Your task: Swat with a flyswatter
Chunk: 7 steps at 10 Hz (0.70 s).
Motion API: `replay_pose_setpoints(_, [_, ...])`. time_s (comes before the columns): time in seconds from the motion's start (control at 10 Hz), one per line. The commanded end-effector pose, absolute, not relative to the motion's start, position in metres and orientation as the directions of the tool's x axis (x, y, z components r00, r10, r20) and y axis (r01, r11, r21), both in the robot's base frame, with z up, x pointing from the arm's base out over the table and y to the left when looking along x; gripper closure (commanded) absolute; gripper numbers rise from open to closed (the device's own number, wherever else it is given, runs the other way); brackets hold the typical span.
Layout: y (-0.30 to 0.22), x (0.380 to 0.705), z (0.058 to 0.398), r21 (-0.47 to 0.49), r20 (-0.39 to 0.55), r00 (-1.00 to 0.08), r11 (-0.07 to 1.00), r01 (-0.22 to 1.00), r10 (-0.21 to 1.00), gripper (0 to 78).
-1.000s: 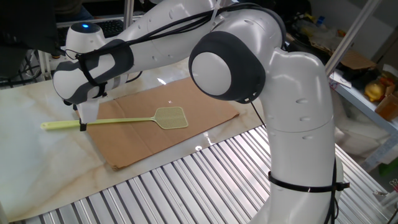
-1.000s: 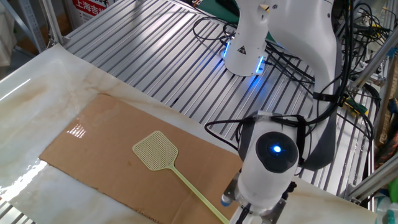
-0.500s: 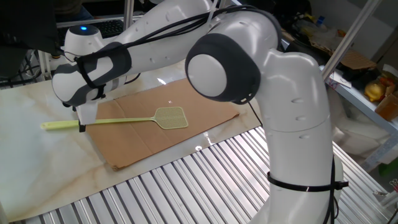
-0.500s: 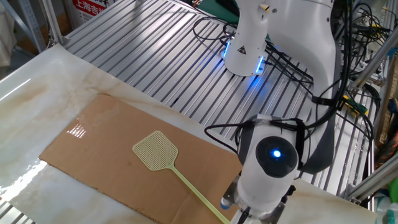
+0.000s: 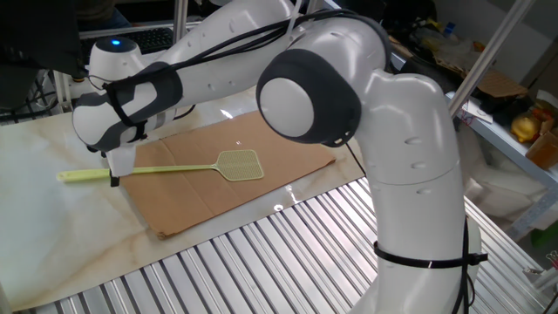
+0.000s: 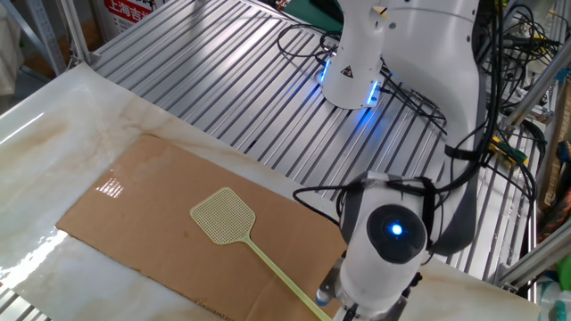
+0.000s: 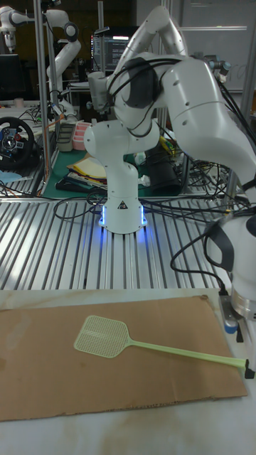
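Swatter (image 5: 166, 167) lies flat: handle end off the cardboard's (image 5: 261, 139) left edge on the marble table (image 5: 52, 227), mesh head resting mid-cardboard. Gripper (image 5: 115, 177) low at the handle, fingers at either side of it; a firm grasp cannot be confirmed.

Pale yellow-green plastic for the flyswatter (image 5: 187, 167), smooth along the handle, fine open mesh at the head. Matt brown cardboard sheet (image 6: 143, 192) beneath, creased, with one small bright glare patch. Glossy marble-look tabletop (image 5: 61, 227), pale and veined. Ribbed bare metal surface (image 6: 223, 80), dully shiny. Smooth glossy white plastic shells on the arm (image 5: 401, 131), with matt dark grey joint caps.
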State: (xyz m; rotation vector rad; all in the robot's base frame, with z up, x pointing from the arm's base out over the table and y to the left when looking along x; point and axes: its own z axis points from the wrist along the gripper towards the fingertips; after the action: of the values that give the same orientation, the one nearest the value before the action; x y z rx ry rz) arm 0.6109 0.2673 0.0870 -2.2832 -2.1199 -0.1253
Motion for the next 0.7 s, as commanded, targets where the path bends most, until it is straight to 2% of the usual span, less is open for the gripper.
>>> replay_pose_setpoints(0.1, [0.2701,0.6171,0.0799,0.046,0.071,0.08,-0.083,0.995,0.994,0.1])
replay_pose_setpoints(0.7, [0.2719,0.6177,0.0709,0.054,0.043,0.063,-0.065,0.996,0.997,0.1])
